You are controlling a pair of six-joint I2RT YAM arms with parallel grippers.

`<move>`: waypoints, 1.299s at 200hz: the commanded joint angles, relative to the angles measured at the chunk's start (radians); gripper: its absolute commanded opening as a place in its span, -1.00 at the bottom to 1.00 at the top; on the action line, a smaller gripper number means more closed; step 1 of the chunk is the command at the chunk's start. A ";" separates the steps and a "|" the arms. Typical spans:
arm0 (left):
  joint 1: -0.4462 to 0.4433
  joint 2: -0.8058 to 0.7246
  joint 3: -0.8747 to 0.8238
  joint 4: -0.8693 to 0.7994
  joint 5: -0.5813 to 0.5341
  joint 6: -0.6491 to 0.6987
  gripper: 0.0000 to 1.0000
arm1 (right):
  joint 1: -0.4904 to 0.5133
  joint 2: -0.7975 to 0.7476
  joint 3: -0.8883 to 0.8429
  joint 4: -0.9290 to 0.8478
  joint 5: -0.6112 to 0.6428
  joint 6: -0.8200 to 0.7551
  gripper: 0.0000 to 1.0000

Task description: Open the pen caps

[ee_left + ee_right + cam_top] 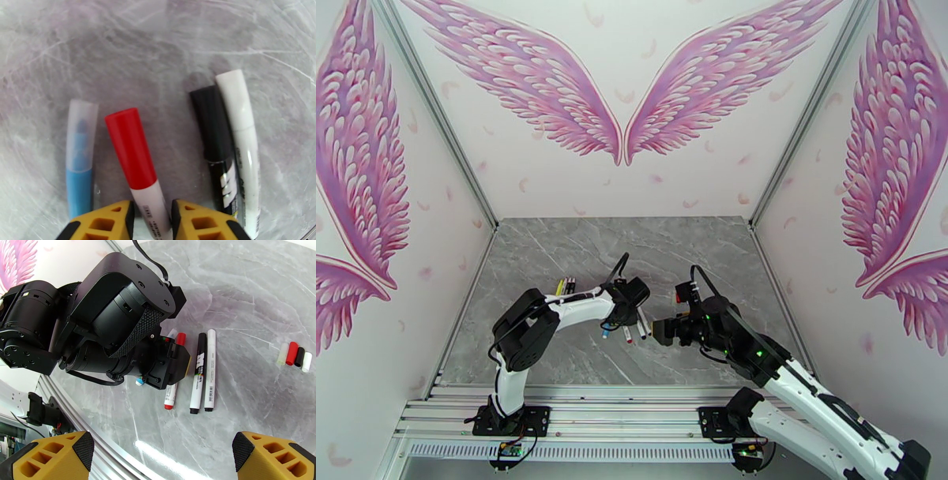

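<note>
Four pens are laid side by side on the grey bench (158,47): a blue pen (79,185) under a clear cap (81,130), a red-capped pen (132,154), a black pen (215,130) and a white pen (241,130). The red-capped pen's white barrel lies between the narrowly set left fingers (106,223), its lower end cut off. The right fingers (51,455) are spread wide above the bench. Four loose caps (294,354) are lined up well apart from the pens. In the right wrist view the blue pen is mostly hidden.

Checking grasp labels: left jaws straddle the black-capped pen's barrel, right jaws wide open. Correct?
No. The left jaws straddle the barrel of the red-capped pen, not the black-capped pen beside it; the left wrist view shows this. Right jaws wide open is correct.
</note>
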 commanded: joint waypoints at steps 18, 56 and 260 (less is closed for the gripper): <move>0.006 0.046 0.041 -0.013 -0.003 0.008 -0.33 | 0.007 -0.010 0.004 -0.023 0.018 -0.011 0.98; 0.006 0.056 0.058 -0.009 -0.004 -0.001 -0.43 | 0.007 -0.014 0.001 -0.020 0.018 -0.006 0.98; 0.213 -0.725 -0.547 0.574 0.542 0.419 -0.73 | 0.002 0.371 0.243 0.171 -0.202 0.328 0.53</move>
